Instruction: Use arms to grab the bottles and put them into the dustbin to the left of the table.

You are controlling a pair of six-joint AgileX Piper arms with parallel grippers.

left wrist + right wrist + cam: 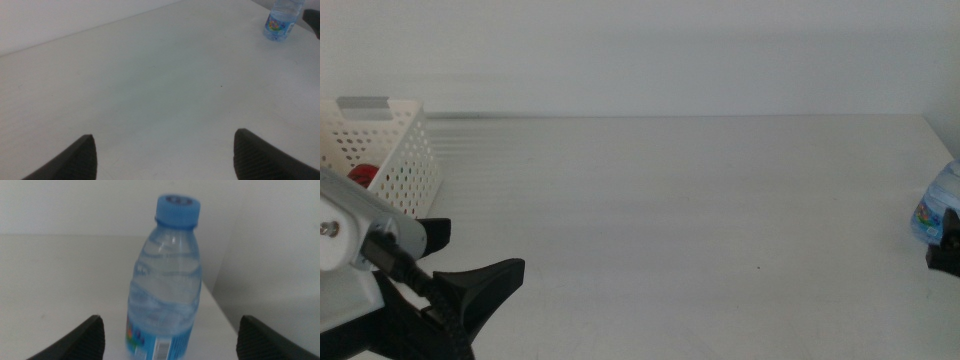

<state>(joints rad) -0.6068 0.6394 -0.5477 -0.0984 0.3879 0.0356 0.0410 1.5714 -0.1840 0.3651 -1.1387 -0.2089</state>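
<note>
- The left gripper [470, 275] is seen at 8 o'clock in the middle view, above the table [670, 200], with its jaws spread wide and nothing between them.
- The dustbin [405, 160] is placed at 9 o'clock, just behind that gripper; something red [360, 176] is seen inside it.
- The water bottle [165, 280] is found upright at the table's 3 o'clock edge, blue cap on top.
- The right gripper [170, 340] is moving open towards the bottle, its jaws apart and not touching it.
</note>
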